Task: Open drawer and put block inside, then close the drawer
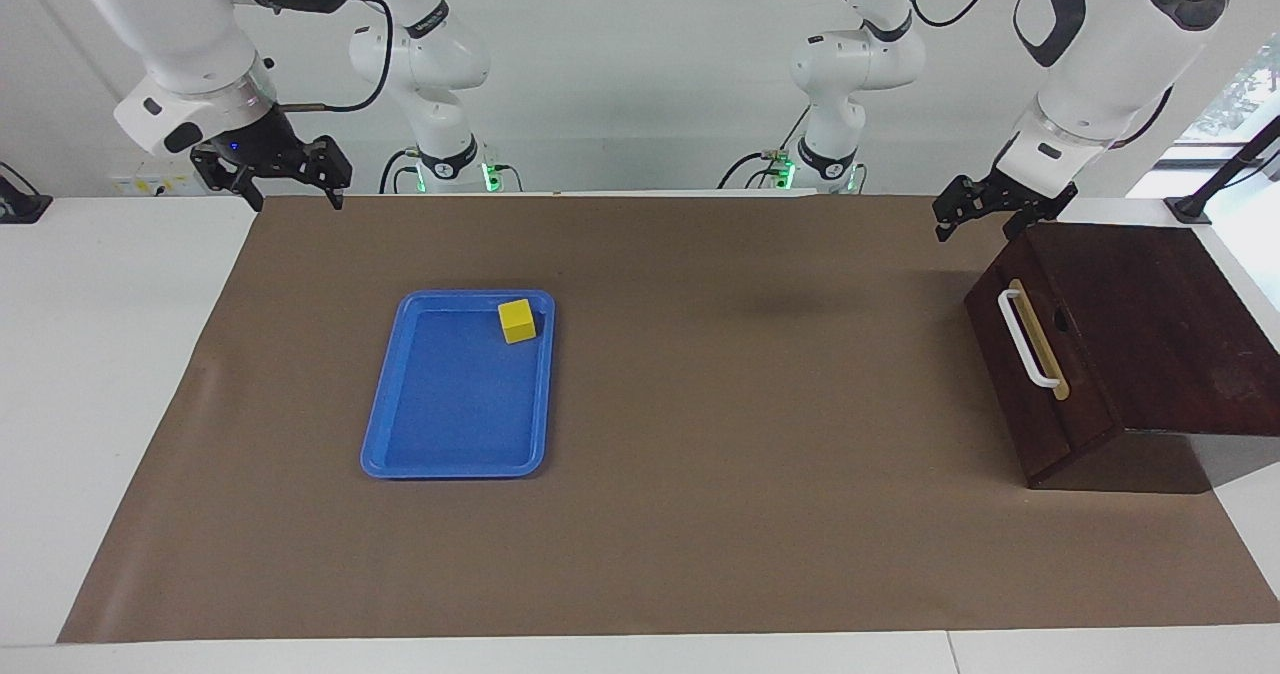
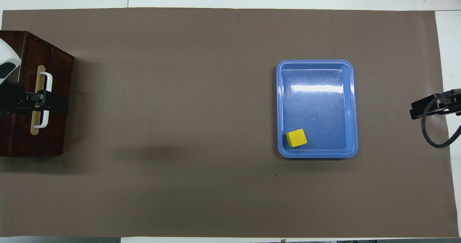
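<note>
The drawer point(image 1: 1035, 374) is shut, flush in the dark wooden box point(image 1: 1150, 324) at the left arm's end of the table; its white bar handle point(image 1: 1026, 339) faces the tray. The yellow block point(image 1: 517, 320) lies in the blue tray point(image 1: 455, 469), in a corner nearer to the robots. My left gripper point(image 1: 975, 222) hangs open and empty in the air over the box's front edge, apart from the handle. In the overhead view it point(image 2: 47, 106) covers the handle point(image 2: 46, 78). My right gripper point(image 1: 290, 194) waits open and raised over the mat's edge at the right arm's end.
A brown mat point(image 1: 700, 514) covers the table between tray and box. In the overhead view the block point(image 2: 296, 137), the tray point(image 2: 317, 63), the box point(image 2: 57, 138) and the right gripper point(image 2: 417, 110) also show. White table shows around the mat.
</note>
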`<state>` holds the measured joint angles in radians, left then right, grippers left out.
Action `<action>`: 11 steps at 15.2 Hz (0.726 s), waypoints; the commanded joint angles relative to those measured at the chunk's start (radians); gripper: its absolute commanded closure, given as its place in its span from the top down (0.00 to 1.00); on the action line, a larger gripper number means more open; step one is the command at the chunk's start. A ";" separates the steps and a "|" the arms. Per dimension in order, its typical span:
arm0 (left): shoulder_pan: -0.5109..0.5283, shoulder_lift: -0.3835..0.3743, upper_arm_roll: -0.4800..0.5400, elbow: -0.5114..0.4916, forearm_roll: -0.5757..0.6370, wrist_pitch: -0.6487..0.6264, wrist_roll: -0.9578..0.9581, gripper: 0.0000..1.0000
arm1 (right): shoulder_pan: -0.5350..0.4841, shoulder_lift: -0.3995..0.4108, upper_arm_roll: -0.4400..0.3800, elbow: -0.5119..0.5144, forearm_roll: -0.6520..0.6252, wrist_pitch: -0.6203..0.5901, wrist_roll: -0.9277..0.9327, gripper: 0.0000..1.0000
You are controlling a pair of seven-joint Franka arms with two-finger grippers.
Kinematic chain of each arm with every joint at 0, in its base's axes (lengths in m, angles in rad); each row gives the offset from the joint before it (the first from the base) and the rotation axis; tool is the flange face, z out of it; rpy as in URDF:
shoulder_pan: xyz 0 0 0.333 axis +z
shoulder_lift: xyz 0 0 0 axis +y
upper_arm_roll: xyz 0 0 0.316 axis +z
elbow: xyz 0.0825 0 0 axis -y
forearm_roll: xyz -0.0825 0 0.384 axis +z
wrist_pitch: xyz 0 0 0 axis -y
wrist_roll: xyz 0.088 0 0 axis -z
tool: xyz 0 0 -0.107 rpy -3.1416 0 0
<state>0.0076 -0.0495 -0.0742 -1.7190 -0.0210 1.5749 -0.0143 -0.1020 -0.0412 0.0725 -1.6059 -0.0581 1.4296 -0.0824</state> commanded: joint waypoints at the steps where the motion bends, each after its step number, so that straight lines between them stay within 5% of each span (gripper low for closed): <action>1: 0.002 -0.020 0.001 -0.014 0.016 0.008 0.000 1.00 | -0.005 -0.019 0.003 -0.020 0.021 0.012 0.012 1.00; 11: 0.002 -0.020 0.001 -0.014 0.016 0.008 0.000 1.00 | -0.005 -0.017 0.004 -0.018 0.027 0.011 0.026 1.00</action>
<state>0.0076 -0.0495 -0.0742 -1.7190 -0.0210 1.5750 -0.0143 -0.1005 -0.0418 0.0750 -1.6053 -0.0581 1.4379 -0.0822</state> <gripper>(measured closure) 0.000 0.000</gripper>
